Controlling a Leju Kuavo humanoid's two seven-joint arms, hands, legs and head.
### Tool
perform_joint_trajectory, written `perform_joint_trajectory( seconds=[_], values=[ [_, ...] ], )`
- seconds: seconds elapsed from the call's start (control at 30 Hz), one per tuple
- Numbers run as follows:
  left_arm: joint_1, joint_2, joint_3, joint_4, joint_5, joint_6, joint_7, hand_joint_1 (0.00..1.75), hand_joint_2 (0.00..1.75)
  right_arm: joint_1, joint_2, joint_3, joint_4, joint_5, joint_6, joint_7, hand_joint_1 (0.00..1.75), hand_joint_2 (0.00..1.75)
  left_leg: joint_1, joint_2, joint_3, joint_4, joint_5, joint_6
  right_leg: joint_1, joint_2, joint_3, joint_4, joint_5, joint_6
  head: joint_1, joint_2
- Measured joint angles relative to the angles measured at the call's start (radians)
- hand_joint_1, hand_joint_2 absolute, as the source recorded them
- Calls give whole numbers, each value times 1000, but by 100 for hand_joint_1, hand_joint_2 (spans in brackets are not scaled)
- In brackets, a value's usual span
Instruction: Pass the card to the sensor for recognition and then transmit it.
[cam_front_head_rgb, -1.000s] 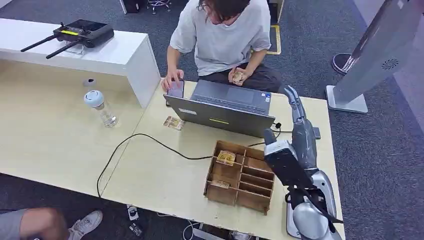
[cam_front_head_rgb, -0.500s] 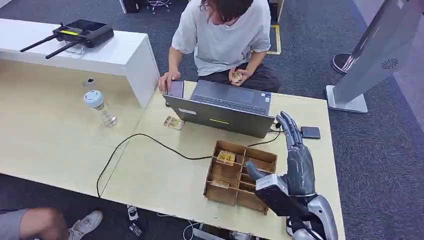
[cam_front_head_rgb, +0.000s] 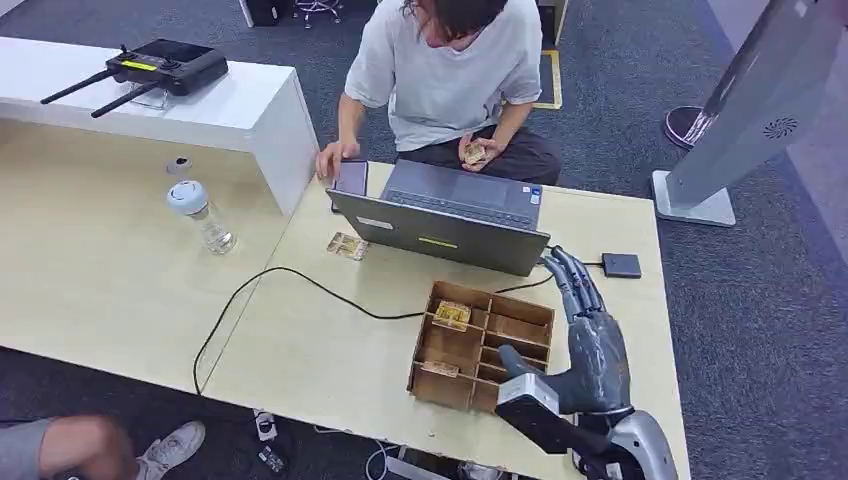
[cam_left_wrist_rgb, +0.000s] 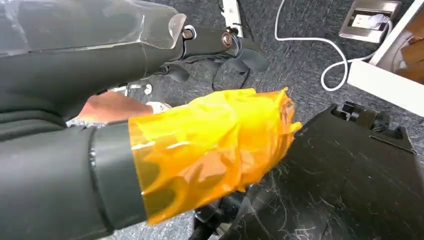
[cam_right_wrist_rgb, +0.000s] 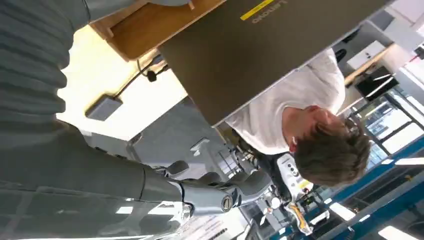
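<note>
The right hand (cam_front_head_rgb: 592, 345) hovers empty, fingers extended, just beside the wooden tray (cam_front_head_rgb: 437, 387) holding a card (cam_front_head_rgb: 452, 314).

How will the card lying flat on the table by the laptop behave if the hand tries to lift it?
The card looks thin and lies flat on the smooth table, so it will probably slide rather than lift. It is likely light and slightly bendy.

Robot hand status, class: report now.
Right robot hand open over wooden tray. Cards untouched in compartments. Laptop close beyond fingers.
</note>
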Motion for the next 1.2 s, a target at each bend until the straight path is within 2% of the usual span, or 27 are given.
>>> perform_joint_trajectory(
  seconds=[0.33, 0.43, 0.47, 0.7, 0.83, 0.87, 0.93, 1.2],
  values=[
    [-20, 15, -55, -10, 34, 38, 21, 0, 0, 0, -19, 26, 16, 87, -13, 40, 5, 175, 0, 0, 0, 0, 0, 0, 0, 0, 0, 0, 0, 0, 0, 0],
    [-25, 19, -67, -13, 42, 42, 23, 0, 0, 0, -22, 39, 26, 107, -13, 48, 9, 175, 0, 0, 0, 0, 0, 0, 0, 0, 0, 0, 0, 0, 0, 0],
    [-27, 20, -70, -13, 43, 42, 23, 0, 0, 0, -24, 42, 29, 113, -13, 51, 16, 175, 0, 0, 0, 0, 0, 0, 0, 0, 0, 0, 0, 0, 0, 0],
    [-39, 22, -95, -13, 58, 54, 32, 0, 0, -5, -31, 64, 58, 161, -13, 76, 9, 175, 0, 0, 0, 0, 0, 0, 0, 0, 0, 0, 0, 0, 0, 0],
    [-49, 23, -108, -13, 63, 58, 32, 0, 0, -11, -33, 75, 84, 178, -13, 85, 12, 175, 0, 0, 0, 0, 0, 0, 0, 0, 0, 0, 0, 0, 0, 0],
    [-50, 23, -111, -13, 64, 58, 32, 0, 0, -13, -34, 78, 92, 182, -13, 90, 19, 175, 0, 0, 0, 0, 0, 0, 0, 0, 0, 0, 0, 0, 0, 0],
    [-51, 23, -112, -13, 65, 58, 32, 0, 0, -15, -34, 84, 104, 186, -12, 91, 14, 175, 0, 0, 0, 0, 0, 0, 0, 0, 0, 0, 0, 0, 0, 0],
    [-59, 24, -121, -13, 71, 58, 32, 0, 0, -36, -34, 98, 159, 220, -12, 115, 16, 175, 0, 0, 0, 0, 0, 0, 0, 0, 0, 0, 0, 0, 0, 0]
  ],
)
